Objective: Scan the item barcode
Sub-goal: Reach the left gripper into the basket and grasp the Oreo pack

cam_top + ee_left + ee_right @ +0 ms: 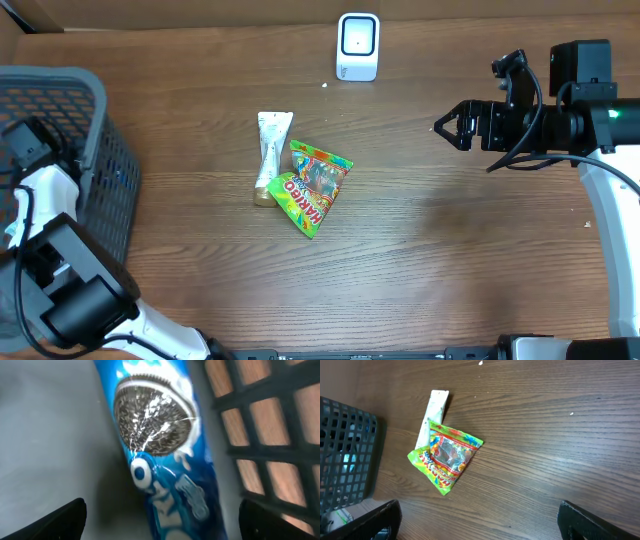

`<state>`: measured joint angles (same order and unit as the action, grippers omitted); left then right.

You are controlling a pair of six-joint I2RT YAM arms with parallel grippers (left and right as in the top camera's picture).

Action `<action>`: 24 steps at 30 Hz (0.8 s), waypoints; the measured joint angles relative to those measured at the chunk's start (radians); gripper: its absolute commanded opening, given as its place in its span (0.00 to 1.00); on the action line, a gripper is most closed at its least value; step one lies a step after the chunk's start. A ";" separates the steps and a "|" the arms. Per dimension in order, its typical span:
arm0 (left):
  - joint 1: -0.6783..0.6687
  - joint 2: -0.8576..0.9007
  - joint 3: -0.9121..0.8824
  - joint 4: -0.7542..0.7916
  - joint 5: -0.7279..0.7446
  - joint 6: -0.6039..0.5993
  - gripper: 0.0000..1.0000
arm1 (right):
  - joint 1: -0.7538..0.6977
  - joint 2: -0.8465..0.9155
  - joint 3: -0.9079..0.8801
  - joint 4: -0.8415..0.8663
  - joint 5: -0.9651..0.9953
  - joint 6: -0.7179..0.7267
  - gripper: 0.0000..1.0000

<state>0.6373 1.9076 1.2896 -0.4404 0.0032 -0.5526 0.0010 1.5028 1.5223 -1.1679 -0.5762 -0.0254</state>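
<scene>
Left wrist view puts the blue Oreo packet (160, 455) straight below the left hand (172, 520), lying on the pale floor of the dark mesh basket (60, 78) at the left edge of the table (450, 260). The packet's long axis runs up and down that view, crossing the line between the two fingertips, so the fingers stand to either side of its narrow width. The left hand is spread wide, and neither finger touches the wrapper. No barcode shows on the face turned up.

Outward from there, a green Haribo bag (315, 185) lies near the middle of the table, set at a slant, one corner overlapping a white squeeze tube (272, 150) whose long axis runs from the far edge toward the near edge. The barcode scanner (358, 46) stands upright by the middle of the far edge, well apart from the basket and somewhat closer to the two loose items.

The right hand (448, 125) hangs above the right part of the table, spread and empty, pointing left toward the items.

As a judgement: the Oreo packet is for the left hand alone, a straight drop and a close across its width. The Haribo bag and squeeze tube lie nearer the right hand, which would reach leftward for them.
</scene>
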 measured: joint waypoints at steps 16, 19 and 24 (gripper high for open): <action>-0.021 0.063 0.034 -0.064 -0.015 -0.003 0.04 | 0.000 0.000 0.000 -0.009 0.000 0.000 1.00; -0.020 0.063 0.051 -0.129 -0.011 0.005 0.04 | 0.000 0.000 0.000 -0.008 0.000 0.000 1.00; -0.019 0.062 0.118 -0.334 -0.007 0.050 0.04 | 0.000 0.000 0.000 0.001 0.000 0.001 1.00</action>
<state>0.6178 1.9697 1.4075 -0.7746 -0.0036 -0.5030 0.0010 1.5028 1.5223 -1.1667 -0.5758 -0.0246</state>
